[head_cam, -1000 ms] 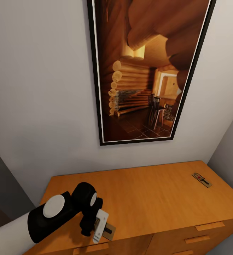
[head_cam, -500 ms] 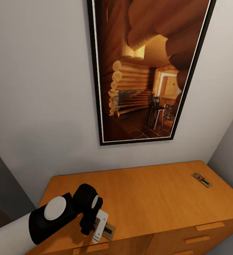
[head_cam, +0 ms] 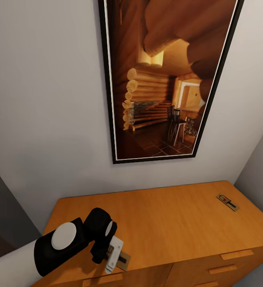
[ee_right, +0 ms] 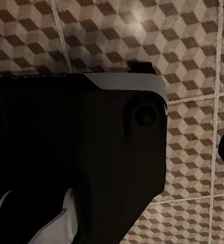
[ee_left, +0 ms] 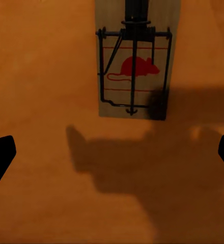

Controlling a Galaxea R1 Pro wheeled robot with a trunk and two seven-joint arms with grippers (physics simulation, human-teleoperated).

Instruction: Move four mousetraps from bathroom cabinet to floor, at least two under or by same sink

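Left pincer (head_cam: 114, 255) spread open over a trap (ee_left: 134, 60) on the cabinet (head_cam: 175, 223); head view shows second trap (head_cam: 227, 202) far-right. Right wrist: floor (ee_right: 193, 46); right pincer unclear.

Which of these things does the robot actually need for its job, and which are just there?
Part of the job:
- mousetrap below the left gripper
- second mousetrap, far right of the top
- cabinet they lie on

Just there:
- tiled floor
- framed picture
- grey wall
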